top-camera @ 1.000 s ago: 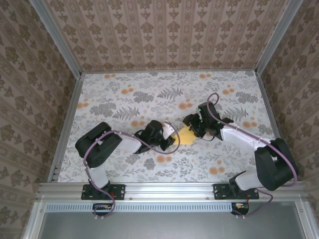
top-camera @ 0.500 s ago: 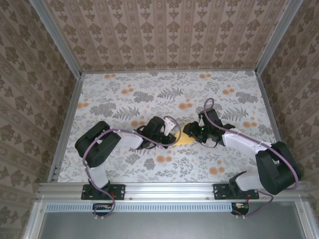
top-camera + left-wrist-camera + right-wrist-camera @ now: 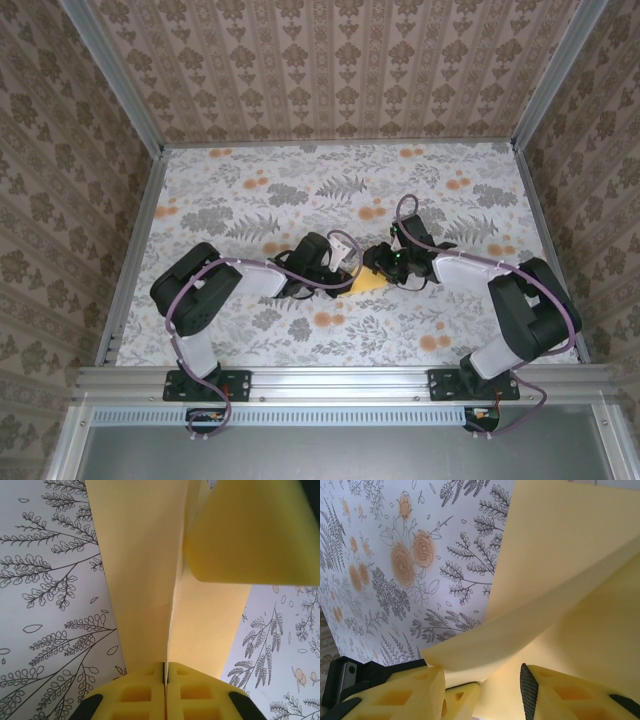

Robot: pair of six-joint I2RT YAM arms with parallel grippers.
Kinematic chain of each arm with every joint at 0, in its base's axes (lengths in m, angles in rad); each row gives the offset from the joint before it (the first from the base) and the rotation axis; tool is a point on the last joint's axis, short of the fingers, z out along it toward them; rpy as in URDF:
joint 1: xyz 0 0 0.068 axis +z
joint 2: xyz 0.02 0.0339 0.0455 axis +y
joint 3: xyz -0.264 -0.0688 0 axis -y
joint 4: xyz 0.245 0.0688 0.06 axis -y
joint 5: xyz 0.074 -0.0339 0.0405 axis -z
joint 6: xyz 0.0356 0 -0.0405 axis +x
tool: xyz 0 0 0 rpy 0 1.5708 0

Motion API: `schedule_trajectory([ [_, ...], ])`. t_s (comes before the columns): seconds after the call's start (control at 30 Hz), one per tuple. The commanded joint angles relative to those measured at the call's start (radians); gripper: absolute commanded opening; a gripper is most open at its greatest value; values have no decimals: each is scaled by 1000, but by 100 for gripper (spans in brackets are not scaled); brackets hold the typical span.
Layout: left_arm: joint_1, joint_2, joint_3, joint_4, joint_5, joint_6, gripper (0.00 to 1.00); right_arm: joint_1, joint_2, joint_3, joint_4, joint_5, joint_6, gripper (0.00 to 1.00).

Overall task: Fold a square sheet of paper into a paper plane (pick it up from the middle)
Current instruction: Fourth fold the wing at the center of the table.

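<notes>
Square sheet of paper (image 3: 366, 282), part-folded: my left gripper (image 3: 164, 680) clamps its edge, my right gripper (image 3: 482, 690) gapes beside it. Beneath, floral table (image 3: 250, 200); around, 3 patterned walls (image 3: 330, 70).

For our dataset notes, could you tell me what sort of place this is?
Probably a lab robot cell: an aluminium frame encloses wallpaper-patterned panels and a floral-printed table, with a left arm and right arm bolted to its near rail.
</notes>
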Motion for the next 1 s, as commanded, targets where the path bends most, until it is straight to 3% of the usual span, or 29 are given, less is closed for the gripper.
schedule_trajectory([
  [0.0, 6, 15, 25, -10, 39, -22, 9, 7, 34, 32, 6, -8, -24, 46],
  [0.5, 55, -17, 25, 18, 113, -102, 26, 5, 54, -1, -16, 27, -21, 49],
  [0.73, 60, 15, 27, 51, 149, -128, 23, 6, 38, -16, 26, 1, -23, 50],
  [0.97, 52, 38, 28, 59, 178, -127, 12, 4, 34, -22, 39, -4, -24, 50],
])
